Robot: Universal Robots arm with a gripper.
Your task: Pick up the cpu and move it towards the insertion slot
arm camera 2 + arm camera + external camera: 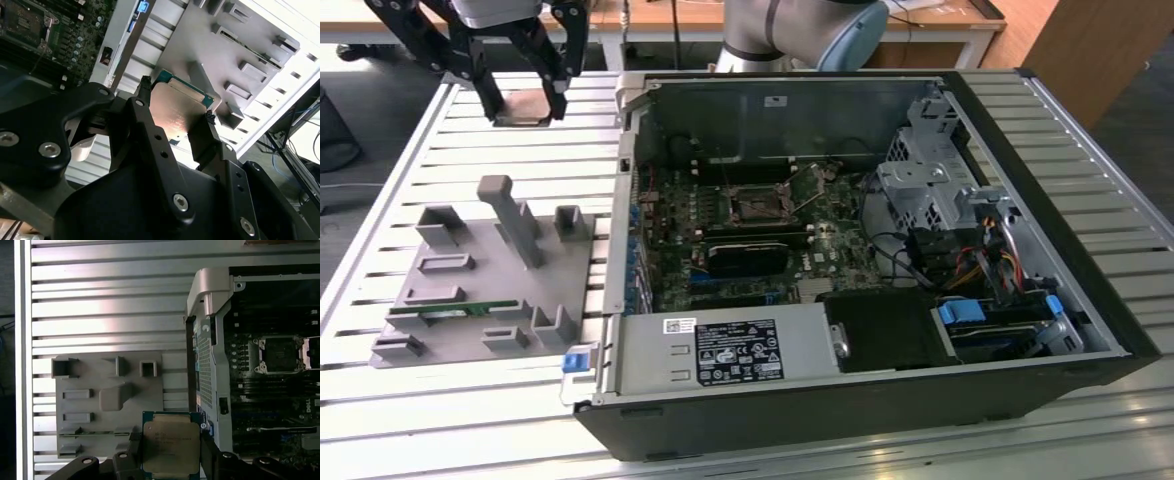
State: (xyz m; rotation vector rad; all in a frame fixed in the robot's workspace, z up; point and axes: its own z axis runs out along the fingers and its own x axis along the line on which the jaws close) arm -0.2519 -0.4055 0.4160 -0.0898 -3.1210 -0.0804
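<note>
Hanging above the slatted table (440, 130) at the exterior view's upper left, my fingers (523, 95) point downward and are closed on the cpu (523, 108), one black pad on each of two opposite edges. In the first wrist view the cpu (171, 447) shows its silvery face framed by a green border, lifted clear of the grey plastic tray (90, 405). In the second wrist view the same chip (179, 111) sits pinched between my fingertips (145, 87), its face tilted and catching light. The tray (467, 290) lies on the table beside the open computer case (854, 400). The insertion slot (762, 203) sits on the green board inside that case, well apart from me, toward the exterior view's right.
</note>
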